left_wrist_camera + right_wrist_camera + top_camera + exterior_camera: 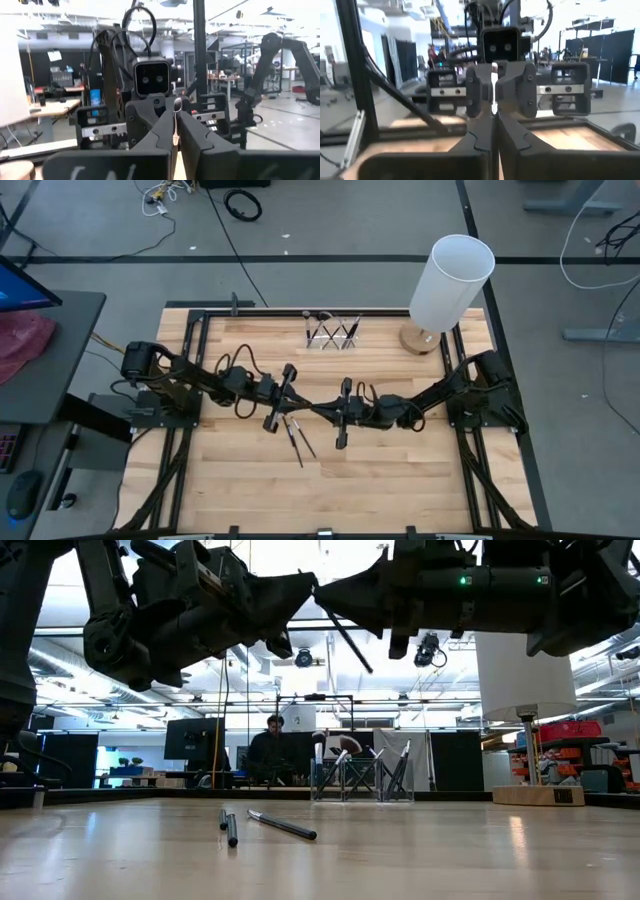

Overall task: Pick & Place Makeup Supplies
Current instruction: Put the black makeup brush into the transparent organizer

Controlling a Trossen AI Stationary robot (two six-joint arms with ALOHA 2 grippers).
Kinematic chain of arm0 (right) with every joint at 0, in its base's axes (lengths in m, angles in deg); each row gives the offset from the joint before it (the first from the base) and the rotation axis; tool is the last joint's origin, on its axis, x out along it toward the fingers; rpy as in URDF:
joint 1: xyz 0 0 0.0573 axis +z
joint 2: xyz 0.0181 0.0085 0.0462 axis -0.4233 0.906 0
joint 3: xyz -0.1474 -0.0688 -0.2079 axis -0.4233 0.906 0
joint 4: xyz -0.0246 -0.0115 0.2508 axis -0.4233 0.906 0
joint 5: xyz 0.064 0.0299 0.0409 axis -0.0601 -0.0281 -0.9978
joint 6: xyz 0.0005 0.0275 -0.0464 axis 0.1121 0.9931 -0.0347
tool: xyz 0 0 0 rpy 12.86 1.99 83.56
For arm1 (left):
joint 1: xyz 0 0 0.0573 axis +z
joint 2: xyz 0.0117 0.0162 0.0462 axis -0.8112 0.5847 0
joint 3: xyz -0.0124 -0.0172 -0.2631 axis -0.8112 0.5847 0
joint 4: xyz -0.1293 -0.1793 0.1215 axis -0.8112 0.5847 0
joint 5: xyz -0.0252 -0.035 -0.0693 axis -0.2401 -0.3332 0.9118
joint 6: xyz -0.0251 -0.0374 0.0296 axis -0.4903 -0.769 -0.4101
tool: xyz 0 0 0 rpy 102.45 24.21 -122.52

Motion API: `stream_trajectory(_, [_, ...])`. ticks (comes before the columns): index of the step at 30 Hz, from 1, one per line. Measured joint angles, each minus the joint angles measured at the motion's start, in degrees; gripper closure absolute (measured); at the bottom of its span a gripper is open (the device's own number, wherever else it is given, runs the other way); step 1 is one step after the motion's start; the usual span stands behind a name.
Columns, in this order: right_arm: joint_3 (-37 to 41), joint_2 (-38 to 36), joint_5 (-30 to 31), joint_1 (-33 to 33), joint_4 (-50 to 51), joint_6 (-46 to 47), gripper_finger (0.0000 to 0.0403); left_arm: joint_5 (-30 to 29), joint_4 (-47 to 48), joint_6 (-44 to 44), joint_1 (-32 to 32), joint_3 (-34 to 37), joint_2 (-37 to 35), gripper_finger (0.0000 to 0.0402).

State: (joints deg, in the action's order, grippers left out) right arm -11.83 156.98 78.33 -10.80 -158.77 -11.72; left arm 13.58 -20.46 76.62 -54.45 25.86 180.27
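Both arms meet above the middle of the table. My left gripper (291,398) and my right gripper (338,413) face each other tip to tip, each shut on one thin dark makeup brush (346,635). The brush slants downward between them, high above the wood. In the left wrist view its silvery part (176,114) shows between my own fingers, with the right gripper just beyond. Two more dark sticks (299,437) lie flat on the table below, seen also in the low view as sticks (270,825). My left gripper pinches the brush's silvery part (176,117) between its two fingers, coming level from the table's left. The brush is lifted clear of the table. My right gripper pinches the same brush, a pale sliver (493,100) between its fingers, coming level from the table's right. The brush's dark handle (358,652) slants down below the grippers.
A small clear holder (333,332) with several brushes stands near the far edge. A tall white cylinder lamp (451,282) on a round wooden base stands at the far right. Bare wood lies toward the near edge. A person (272,750) sits in the room behind.
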Motion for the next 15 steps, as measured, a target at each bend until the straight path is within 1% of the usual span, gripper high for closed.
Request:
stream_trajectory(3, [0.2,-0.8,2.2,0.1,5.5,0.8,0.0367,-0.2,2.6,0.1,0.1,0.1,0.0,0.0388])
stream_trajectory(5, [1.3,-2.7,4.1,0.1,12.7,3.7,0.0342,-0.7,3.9,0.1,0.7,0.0,-0.1,0.0390])
stream_trajectory(9, [3.3,-9.8,7.3,0.1,36.7,13.3,0.0287,-3.1,8.9,-0.7,2.6,0.0,-0.1,0.0390])
stream_trajectory(12, [4.2,-13.8,8.6,0.0,55.1,23.1,0.0253,-6.3,11.7,-1.4,4.9,0.0,-0.1,0.0390])
stream_trajectory(13, [4.7,-14.6,9.1,0.0,59.4,26.8,0.0245,-7.2,11.9,-1.9,6.0,-0.1,-0.1,0.0389])
stream_trajectory(15, [6.3,-15.1,10.6,0.1,63.2,33.4,0.0234,-8.1,13.7,-3.1,8.8,-1.3,-0.2,0.0388])
